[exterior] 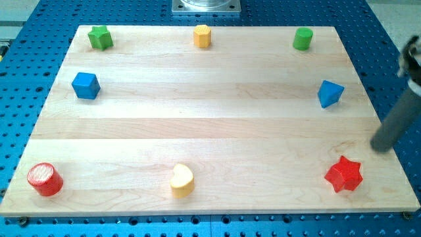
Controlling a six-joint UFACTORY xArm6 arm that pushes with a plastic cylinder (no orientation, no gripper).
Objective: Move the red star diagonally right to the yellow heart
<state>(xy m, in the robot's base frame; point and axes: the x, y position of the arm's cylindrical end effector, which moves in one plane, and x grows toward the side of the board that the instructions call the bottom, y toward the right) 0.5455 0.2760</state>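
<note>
Red star (343,174) flat, no long axis

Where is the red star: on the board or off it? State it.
On the board: the red star lies wholly on the wooden board, near its bottom-right corner.

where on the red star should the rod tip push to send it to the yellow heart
No gripping here, only pushing. Press my tip on the red star's right side, coming from the view's right, since the yellow heart lies to its left along the bottom edge.

A lab: wooden board (210,125) on blue perforated bench (39,66).
</note>
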